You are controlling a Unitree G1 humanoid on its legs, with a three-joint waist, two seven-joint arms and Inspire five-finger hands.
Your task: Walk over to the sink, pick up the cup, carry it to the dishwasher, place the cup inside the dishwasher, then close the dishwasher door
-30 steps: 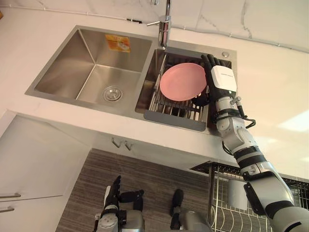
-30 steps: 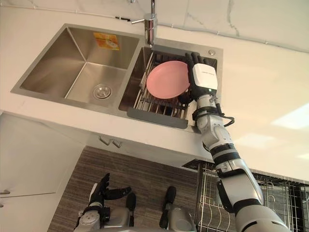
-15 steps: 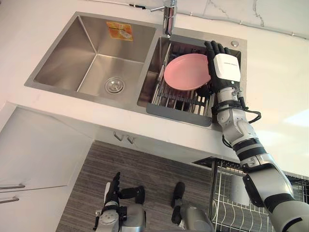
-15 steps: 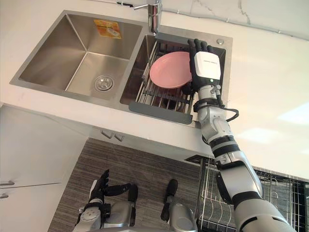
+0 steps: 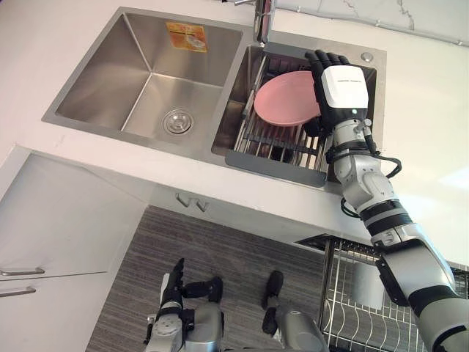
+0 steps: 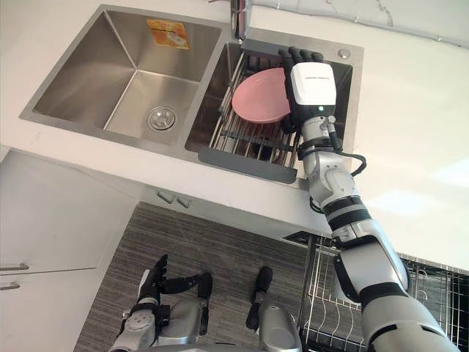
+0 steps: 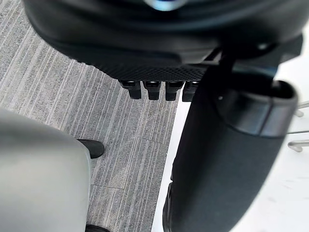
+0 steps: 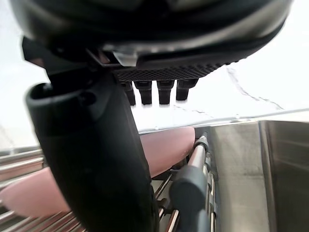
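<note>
Right hand: the right hand (image 5: 341,92) is reaching over the right basin of the sink (image 5: 102,73), its fingers (image 8: 164,91) stretching out straight and apart, the thumb standing off to the side; it is gripping nothing that can be seen.
Left hand: the left hand (image 5: 173,284) is hanging low above the floor (image 5: 176,235), fingers relaxed and straight, thumb spread, holding nothing.
Pink plate: the pink plate (image 5: 287,99) is leaning tilted in the drying rack (image 5: 272,144), just beside the right hand's palm.
Drying rack: it is sitting inside the right basin, below the faucet (image 5: 262,20).
Cup: cannot tell where it is lying; a dark shape (image 5: 311,130) is showing just under the right hand's palm, beside the plate, too hidden to identify.
Left basin: the drain (image 5: 178,121) is lying at its bottom and a yellow sticker (image 5: 187,36) is clinging to its back wall.
Table: the pale table (image 5: 429,125) is surrounding the sink.
Dishwasher rack: the wire dishwasher rack (image 5: 359,315) is standing pulled out below the table's edge, under the right arm.
</note>
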